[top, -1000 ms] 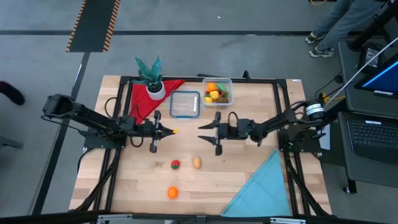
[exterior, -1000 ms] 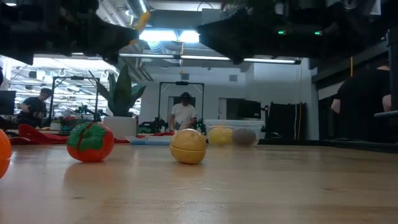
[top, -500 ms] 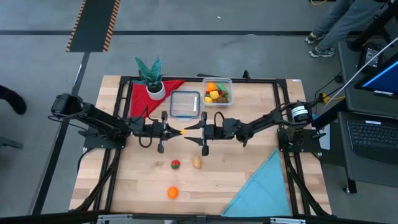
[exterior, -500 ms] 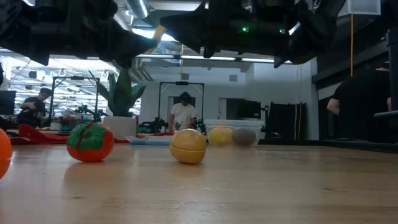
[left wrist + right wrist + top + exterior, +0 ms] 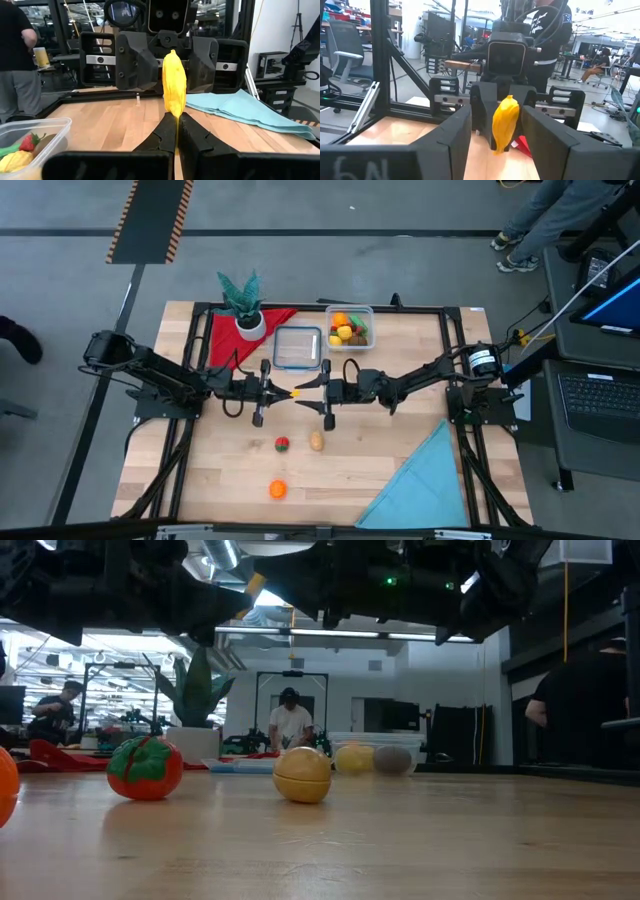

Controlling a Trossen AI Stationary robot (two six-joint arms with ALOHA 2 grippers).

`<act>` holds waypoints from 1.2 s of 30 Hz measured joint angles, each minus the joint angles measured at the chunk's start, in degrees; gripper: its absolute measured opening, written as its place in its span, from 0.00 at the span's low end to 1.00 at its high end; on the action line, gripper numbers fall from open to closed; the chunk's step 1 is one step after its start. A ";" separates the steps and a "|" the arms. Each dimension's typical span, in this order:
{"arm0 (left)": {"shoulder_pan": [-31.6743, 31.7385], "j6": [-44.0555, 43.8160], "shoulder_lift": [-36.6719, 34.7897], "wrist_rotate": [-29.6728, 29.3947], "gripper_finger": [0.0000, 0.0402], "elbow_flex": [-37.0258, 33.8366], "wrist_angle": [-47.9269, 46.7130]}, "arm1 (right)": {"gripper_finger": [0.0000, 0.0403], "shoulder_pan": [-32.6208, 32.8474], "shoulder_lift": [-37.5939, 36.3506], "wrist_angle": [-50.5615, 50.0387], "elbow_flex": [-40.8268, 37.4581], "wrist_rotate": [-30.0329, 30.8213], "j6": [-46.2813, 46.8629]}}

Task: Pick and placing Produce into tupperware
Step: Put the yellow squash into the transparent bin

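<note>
Right now I see the wooden table (image 5: pixel 400 450) with both arms stretched toward its middle, tips nearly meeting above the boards. The blue cloth (image 5: pixel 420 485) lies at the near right corner, the red cloth (image 5: pixel 228 338) under the potted plant (image 5: pixel 243 305) at the far left. The clear tub (image 5: pixel 348 326) sits at the far edge, already holding several toy fruits, with the flat blue-rimmed lid (image 5: pixel 297 347) just beside it.

My left gripper (image 5: pixel 174 134) has its fingers pressed together, pinching the lower end of a yellow banana (image 5: pixel 173 89), which stands upright above them. My right gripper (image 5: pixel 496 131) faces it, fingers spread about halfway on either side of the banana; I cannot tell whether they touch it.

Loose on the table sit a tomato (image 5: pixel 282 444), a tan potato (image 5: pixel 316 442) and an orange (image 5: pixel 277 489).
</note>
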 joint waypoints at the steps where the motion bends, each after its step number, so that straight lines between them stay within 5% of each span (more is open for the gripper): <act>1: 0.00 -0.02 0.00 0.00 0.00 0.00 -0.02 | 0.44 0.00 0.00 -0.17 0.14 0.02 -0.04; 24: 0.00 -0.28 0.00 0.00 0.00 0.00 -0.49 | 0.42 -1.14 3.89 -1.79 4.39 0.03 -0.37; 36: 0.00 -0.35 -0.02 -0.09 0.00 0.00 -1.63 | 0.04 -1.14 3.89 -2.81 4.36 -0.11 -0.39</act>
